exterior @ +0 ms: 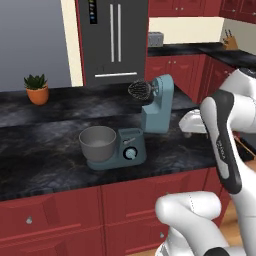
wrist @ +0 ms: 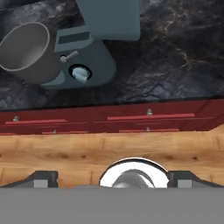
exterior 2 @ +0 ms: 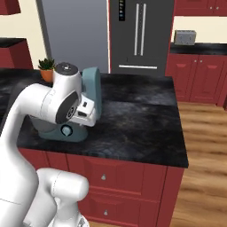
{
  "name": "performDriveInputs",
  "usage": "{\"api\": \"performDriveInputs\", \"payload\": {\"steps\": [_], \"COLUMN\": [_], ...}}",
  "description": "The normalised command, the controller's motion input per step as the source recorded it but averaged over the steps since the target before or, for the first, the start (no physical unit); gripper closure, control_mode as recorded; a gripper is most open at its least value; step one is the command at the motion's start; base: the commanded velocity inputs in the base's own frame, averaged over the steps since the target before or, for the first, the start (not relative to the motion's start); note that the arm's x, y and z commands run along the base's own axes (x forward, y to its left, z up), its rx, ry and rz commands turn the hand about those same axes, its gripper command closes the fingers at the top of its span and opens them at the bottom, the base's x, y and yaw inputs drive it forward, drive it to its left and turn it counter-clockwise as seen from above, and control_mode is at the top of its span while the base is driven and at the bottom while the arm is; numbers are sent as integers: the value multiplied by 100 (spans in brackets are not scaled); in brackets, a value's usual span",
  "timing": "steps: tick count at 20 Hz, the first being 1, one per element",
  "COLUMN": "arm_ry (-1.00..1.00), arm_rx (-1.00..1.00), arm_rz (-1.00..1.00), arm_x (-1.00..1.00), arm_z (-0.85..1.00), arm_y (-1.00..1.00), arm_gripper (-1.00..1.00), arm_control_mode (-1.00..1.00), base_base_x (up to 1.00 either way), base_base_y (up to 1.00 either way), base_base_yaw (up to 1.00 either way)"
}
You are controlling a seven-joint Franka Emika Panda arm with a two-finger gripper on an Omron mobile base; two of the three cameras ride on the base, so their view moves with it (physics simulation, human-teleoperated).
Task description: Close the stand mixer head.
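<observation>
The teal stand mixer head (exterior: 161, 100) is tilted up and back on its column, with its dark beater (exterior: 140, 90) raised well above the grey bowl (exterior: 97, 140) on the teal base (exterior: 127, 149). My gripper (exterior: 187, 125) hovers just right of the head at about its height, not touching it. In the right base view my hand (exterior 2: 87, 111) partly covers the mixer head (exterior 2: 93, 86). In the hand view the fingertips (wrist: 41, 177) stand far apart, open and empty, with the head (wrist: 109, 17), base (wrist: 83, 65) and bowl (wrist: 26, 48) beyond them.
The mixer stands on a dark marble counter (exterior: 45, 160) over red cabinets (exterior: 135, 200). A potted plant (exterior: 36, 89) sits at the far left. A fridge (exterior: 114, 40), a toaster (exterior: 155, 39) and a knife block (exterior: 230, 40) stand behind. Wood floor (exterior 2: 204, 168) lies right.
</observation>
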Motion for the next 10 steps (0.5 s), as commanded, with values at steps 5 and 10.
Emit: {"api": "performDriveInputs", "payload": {"steps": [5, 10], "arm_ry": [-26, -44], "arm_rx": [18, 8], "arm_rz": [8, 29], "arm_x": [7, 15], "arm_z": [40, 35], "arm_y": [-37, -33], "arm_gripper": [-100, -100], "arm_control_mode": [-100, -100], "base_base_x": [0, 0], "base_base_y": [0, 0], "base_base_yaw": [0, 0]}}
